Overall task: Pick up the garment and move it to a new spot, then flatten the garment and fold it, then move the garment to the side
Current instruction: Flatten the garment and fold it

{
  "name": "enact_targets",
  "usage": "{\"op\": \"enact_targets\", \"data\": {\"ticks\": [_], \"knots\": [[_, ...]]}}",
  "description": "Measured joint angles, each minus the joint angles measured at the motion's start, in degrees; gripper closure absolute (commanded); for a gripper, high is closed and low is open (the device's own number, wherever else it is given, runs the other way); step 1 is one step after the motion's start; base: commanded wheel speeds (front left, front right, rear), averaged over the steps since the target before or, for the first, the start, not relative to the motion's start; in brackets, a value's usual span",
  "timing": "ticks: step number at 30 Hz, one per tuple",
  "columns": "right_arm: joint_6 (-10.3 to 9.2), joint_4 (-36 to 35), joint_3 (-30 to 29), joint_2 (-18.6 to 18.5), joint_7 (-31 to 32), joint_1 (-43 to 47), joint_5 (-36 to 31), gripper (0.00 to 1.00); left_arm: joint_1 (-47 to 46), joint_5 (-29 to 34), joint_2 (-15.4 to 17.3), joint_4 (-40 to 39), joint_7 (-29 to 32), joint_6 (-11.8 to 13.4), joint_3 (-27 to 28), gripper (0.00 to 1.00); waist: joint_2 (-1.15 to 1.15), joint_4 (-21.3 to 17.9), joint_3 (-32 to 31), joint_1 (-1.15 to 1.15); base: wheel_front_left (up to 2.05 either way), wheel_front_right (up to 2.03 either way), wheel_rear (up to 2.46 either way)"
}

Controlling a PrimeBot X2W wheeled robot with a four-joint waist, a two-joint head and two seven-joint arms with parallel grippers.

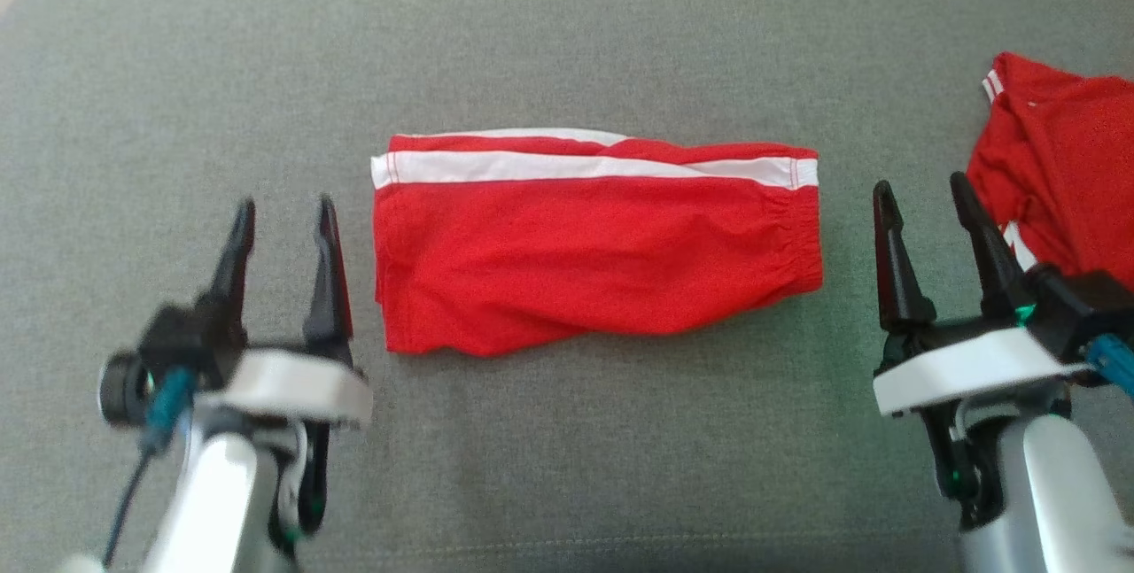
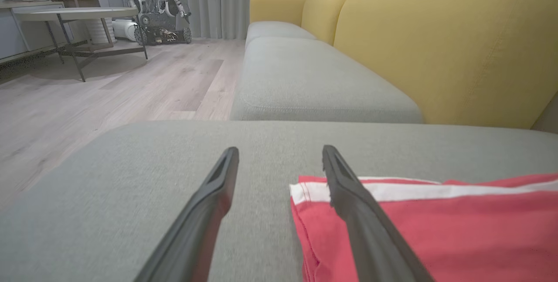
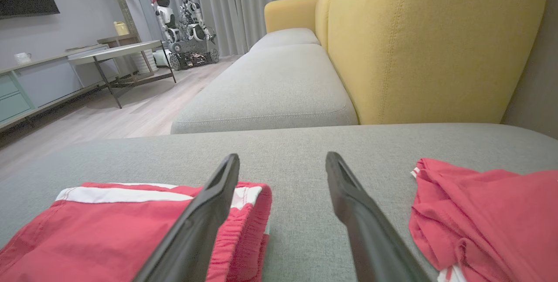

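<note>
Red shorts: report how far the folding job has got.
Done: the red shorts lie folded flat on the grey cushion. In hand: nothing; the left gripper and right gripper stand open either side. To do: move them aside. A second red garment lies crumpled at right.

The light was soft and even, fairly bright; shadows under the garment [image 1: 594, 245] lay faint on the grey cushion [image 1: 567, 42]; the left claw [image 1: 285, 205] was smeared by motion blur in the head view; both wrist views bowed at their edges, near fingers [image 2: 196, 229] out of focus.
</note>
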Motion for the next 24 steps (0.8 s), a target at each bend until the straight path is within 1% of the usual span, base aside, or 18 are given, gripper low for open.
{"op": "enact_targets", "data": {"ticks": [4, 7, 17, 19, 24], "knots": [[0.01, -0.49, 0.04, 0.00, 0.44, 1.98, -0.02, 0.00, 5.07, 0.82, 0.86, -1.34, -0.23, -0.33, -0.30, 0.00, 0.00, 0.12, -1.42, 0.00, 0.00, 0.00, 0.00], [0.00, -0.51, 0.02, 0.01, 0.69, 3.35, -0.09, 0.00, 6.85, 0.81, 1.68, -1.75, -0.23, -0.76, -0.44, 0.00, 0.00, 0.11, -2.09, 0.00, 0.00, 0.00, 0.00], [0.01, -1.48, -0.10, 0.02, 1.43, 4.49, -0.96, 0.00, 7.31, 0.79, 1.82, -2.85, 0.63, -0.67, -0.82, 0.00, 0.00, 0.34, -2.86, 0.00, 0.00, 0.00, 0.00], [0.00, -1.55, -0.11, 0.02, 1.44, 4.48, -0.96, 0.00, 7.31, 0.79, 1.82, -2.85, 0.63, -0.24, -0.85, 0.00, 0.00, 0.41, -2.93, 0.00, 0.00, 0.00, 0.00], [0.00, -1.48, -0.55, 0.02, 2.02, 4.42, -0.93, 0.00, 7.29, 0.79, 1.86, -3.19, 0.63, -0.25, -1.19, 0.00, 0.00, 1.19, -2.69, 0.00, 0.00, 0.00, 0.00]]}}
